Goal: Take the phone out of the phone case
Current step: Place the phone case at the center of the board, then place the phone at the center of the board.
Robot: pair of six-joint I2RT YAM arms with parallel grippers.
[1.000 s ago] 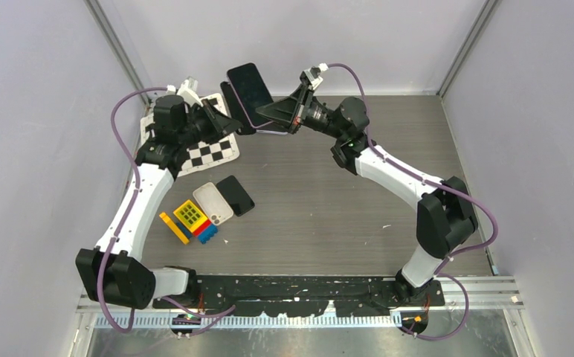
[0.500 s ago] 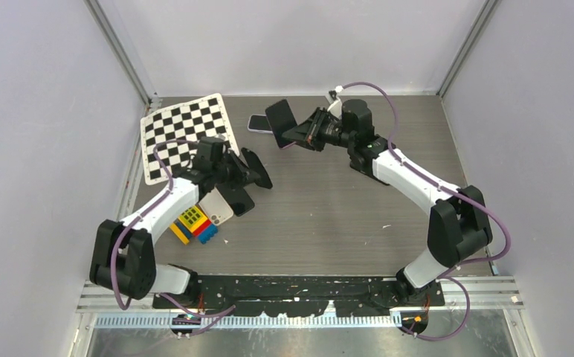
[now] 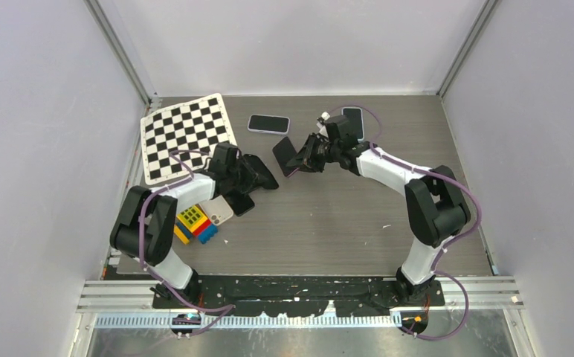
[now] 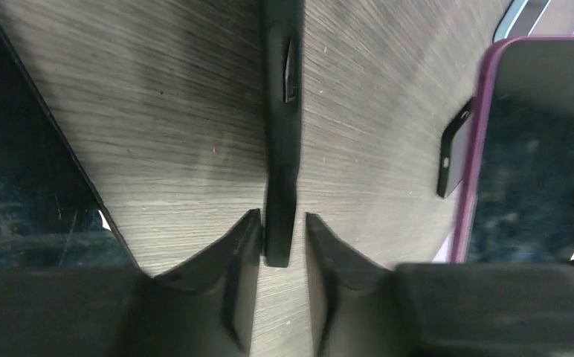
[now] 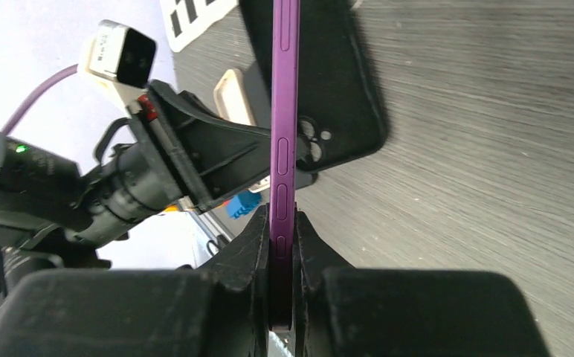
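Note:
My right gripper (image 3: 304, 158) (image 5: 284, 219) is shut on the lower edge of a purple phone (image 5: 284, 111), held on edge and low over the table's middle (image 3: 285, 155). A black phone case (image 5: 336, 82) with a camera cutout sits just left of the phone. In the left wrist view the case (image 4: 282, 111) shows edge-on, with its end between my left gripper's (image 4: 282, 219) fingers. A thin gap shows beside it, so the jaws are narrowly open. The purple phone (image 4: 537, 141) is to its right. My left gripper (image 3: 263, 176) faces the right one.
A lavender-cased phone (image 3: 269, 123) and a black phone (image 3: 352, 117) lie at the back. A black phone (image 3: 238, 201), a white case (image 3: 215, 210) and coloured bricks (image 3: 192, 221) lie under my left arm. A checkerboard sheet (image 3: 184, 134) is at the back left.
Both arms have come down from a raised pose at the back. The left gripper carried the case towards the table's middle and is now letting go. The right gripper lowered the phone towards it.

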